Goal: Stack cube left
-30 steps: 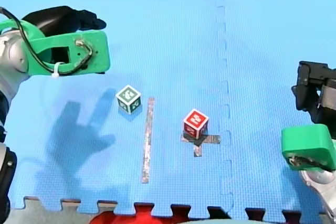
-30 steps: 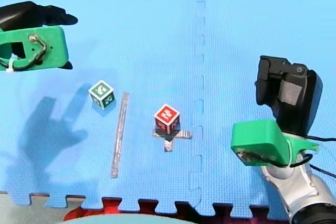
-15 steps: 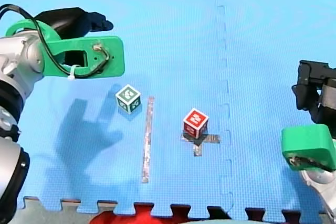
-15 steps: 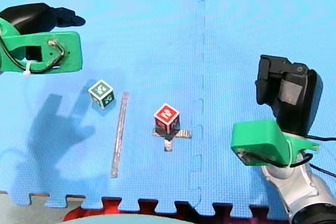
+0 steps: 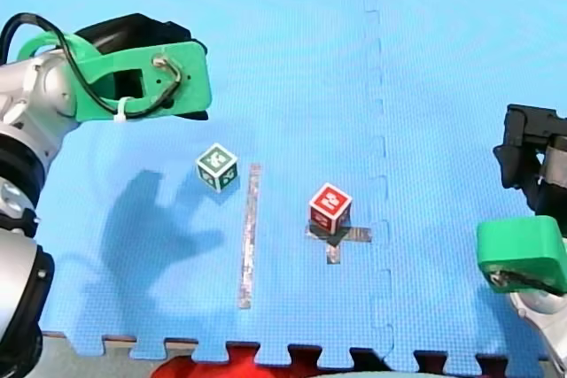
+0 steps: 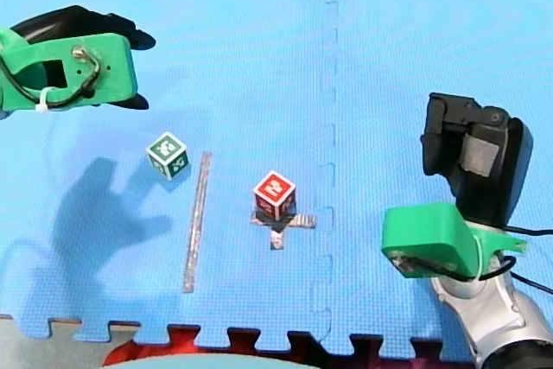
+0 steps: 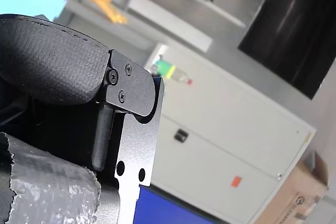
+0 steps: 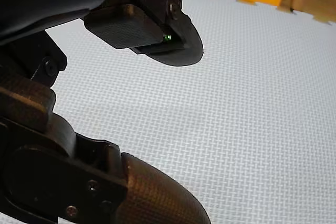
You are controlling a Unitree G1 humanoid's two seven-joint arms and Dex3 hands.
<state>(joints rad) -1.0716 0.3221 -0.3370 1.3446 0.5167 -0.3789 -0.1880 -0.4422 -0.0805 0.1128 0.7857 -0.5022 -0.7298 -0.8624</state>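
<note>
The left hand (image 5: 140, 33) hangs empty above the far left of the blue foam mat (image 5: 425, 86), up and to the left of the green cube (image 5: 217, 168). That looks like the start of a reach for it, and its shadow falls just beside the cube. The right hand (image 6: 471, 149) is parked empty at the mat's right edge, well apart from the cubes, probably so the left arm has room. The red cube (image 5: 330, 208) sits on a grey tape cross (image 5: 354, 235), which seems to mark the stacking spot. A grey tape strip (image 5: 248, 236) runs between the two cubes. Each cube face carries a white tag-like pattern, with no readable writing as far as I can tell.
</note>
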